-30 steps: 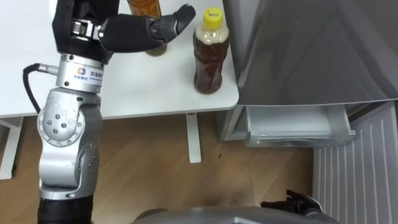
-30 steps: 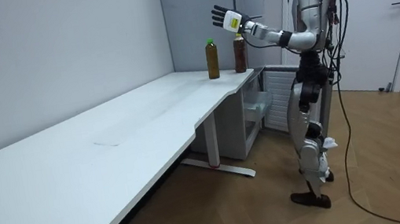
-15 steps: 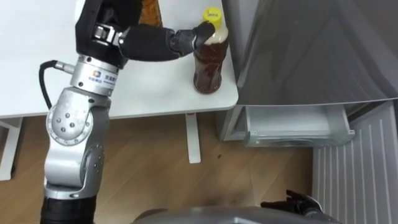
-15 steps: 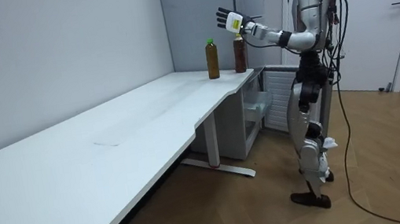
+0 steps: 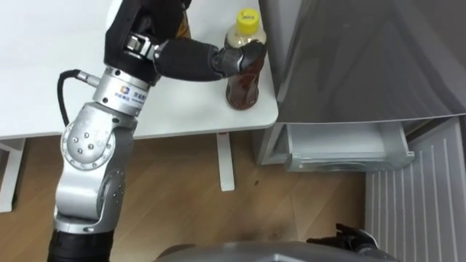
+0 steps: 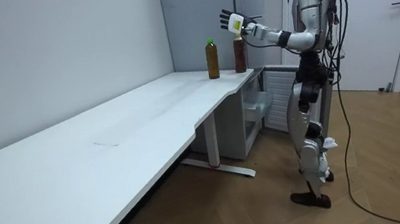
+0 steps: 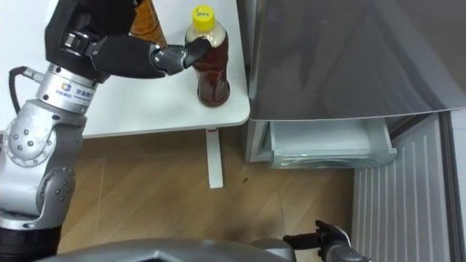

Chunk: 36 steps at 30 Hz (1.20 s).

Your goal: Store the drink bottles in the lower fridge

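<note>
1. Looking down through the left eye view: the left hand (image 5: pixel 193 58) has swung across from the second bottle (image 5: pixel 184 25) to the yellow-capped bottle (image 5: pixel 244 91). A second ago it hovered short of the cap. Now its thumb passes in front of the bottle's shoulder, just under the cap, the hand open and not gripping it. The bottle stands upright at the surface's (image 5: pixel 44 73) corner beside the fridge (image 5: pixel 364 58), near the front edge, so nothing has been lifted yet. Below that corner the lower fridge drawer (image 5: pixel 342 149) is pulled out and looks ready to take it. The right hand (image 5: pixel 353 236) hangs low at the picture's bottom edge, and its fingers are open.

2. From the room view: the robot stands upright at the surface's end by the fridge, left arm stretched out. Its hand (image 6: pixel 232 20) has dropped lower and is held open near the top of the yellow-capped bottle (image 6: pixel 239 54). The second bottle (image 6: pixel 212 58) stands just beside it, apart and untouched.

3. In the right eye view: the open hand's thumb passes in front of the bottle's neck, and the drawer (image 7: pixel 328 145) is open below. I judge the reach is still going on and the grasp has not begun. Both drinks are on the surface, so the task is at an early stage. There is no hold yet, and the bottle may tip when it is lifted.
</note>
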### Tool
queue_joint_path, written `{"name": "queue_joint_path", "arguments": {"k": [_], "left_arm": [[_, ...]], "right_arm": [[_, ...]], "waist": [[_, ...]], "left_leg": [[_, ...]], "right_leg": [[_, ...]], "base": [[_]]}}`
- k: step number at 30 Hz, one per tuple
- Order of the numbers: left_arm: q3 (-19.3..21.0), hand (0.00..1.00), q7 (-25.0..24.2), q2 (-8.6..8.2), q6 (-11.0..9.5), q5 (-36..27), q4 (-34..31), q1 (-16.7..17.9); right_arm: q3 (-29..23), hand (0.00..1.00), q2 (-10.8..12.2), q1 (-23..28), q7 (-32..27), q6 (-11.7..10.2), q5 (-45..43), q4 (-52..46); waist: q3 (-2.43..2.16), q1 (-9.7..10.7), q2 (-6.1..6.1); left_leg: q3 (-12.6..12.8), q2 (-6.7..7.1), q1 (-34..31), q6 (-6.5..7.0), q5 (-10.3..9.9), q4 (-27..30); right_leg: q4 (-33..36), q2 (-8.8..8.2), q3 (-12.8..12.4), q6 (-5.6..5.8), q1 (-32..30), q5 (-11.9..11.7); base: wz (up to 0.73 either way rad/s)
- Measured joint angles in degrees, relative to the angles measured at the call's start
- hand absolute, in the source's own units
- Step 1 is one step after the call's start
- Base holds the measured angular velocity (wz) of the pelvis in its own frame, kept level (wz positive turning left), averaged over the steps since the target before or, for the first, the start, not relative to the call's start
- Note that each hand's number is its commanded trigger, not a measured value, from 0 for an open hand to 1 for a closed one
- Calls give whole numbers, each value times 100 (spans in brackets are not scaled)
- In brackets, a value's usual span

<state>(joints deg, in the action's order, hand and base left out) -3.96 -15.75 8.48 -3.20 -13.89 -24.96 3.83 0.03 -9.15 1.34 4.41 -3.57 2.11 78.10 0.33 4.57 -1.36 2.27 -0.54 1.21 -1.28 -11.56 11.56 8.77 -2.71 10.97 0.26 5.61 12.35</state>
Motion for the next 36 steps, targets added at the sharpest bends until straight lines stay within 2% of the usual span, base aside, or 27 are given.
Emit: {"name": "queue_joint_path", "arguments": {"k": [5,10,12,15,22,28,36], "left_arm": [[-35,0,-31,1,70,-140,29,2],[-197,0,-163,4,85,-188,377,26],[-201,0,-294,6,216,-188,549,58],[-200,0,-370,4,292,-187,686,81],[-199,0,-412,6,321,-187,758,85],[-198,0,-431,28,331,-179,1160,84],[-191,0,-336,145,401,-220,1328,90]], "right_arm": [[5,0,1,-14,-1,26,0,-7],[55,0,10,-22,-1,114,-46,-91],[56,0,15,-19,6,130,-59,-168],[55,0,21,-21,8,169,-65,-211],[54,0,20,-10,15,181,-67,-267],[93,0,-10,-10,-3,193,-61,-273],[96,0,-10,5,-24,193,-46,-273]], "waist": [[1,3,-3],[17,-4,-28],[27,-4,-44],[29,-4,-48],[15,-8,-40],[-25,-15,22],[-15,-12,16]], "left_leg": [[20,-3,66,0,0,-31],[46,-7,145,0,0,-48],[71,-20,126,0,0,-46],[86,-27,88,0,0,-28],[105,-48,43,0,0,-20],[135,-68,68,0,0,-22],[149,-79,75,-1,0,-26]], "right_leg": [[1,3,-56,0,38,0],[-2,3,-79,0,92,0],[16,13,-85,0,53,0],[73,15,-111,-1,-13,-1],[101,31,-135,-11,-76,-7],[100,49,-151,-25,-67,-15],[98,58,-149,-35,-60,-21]], "base": [[-2],[-3],[-7],[-4],[-1],[-1],[0]]}}
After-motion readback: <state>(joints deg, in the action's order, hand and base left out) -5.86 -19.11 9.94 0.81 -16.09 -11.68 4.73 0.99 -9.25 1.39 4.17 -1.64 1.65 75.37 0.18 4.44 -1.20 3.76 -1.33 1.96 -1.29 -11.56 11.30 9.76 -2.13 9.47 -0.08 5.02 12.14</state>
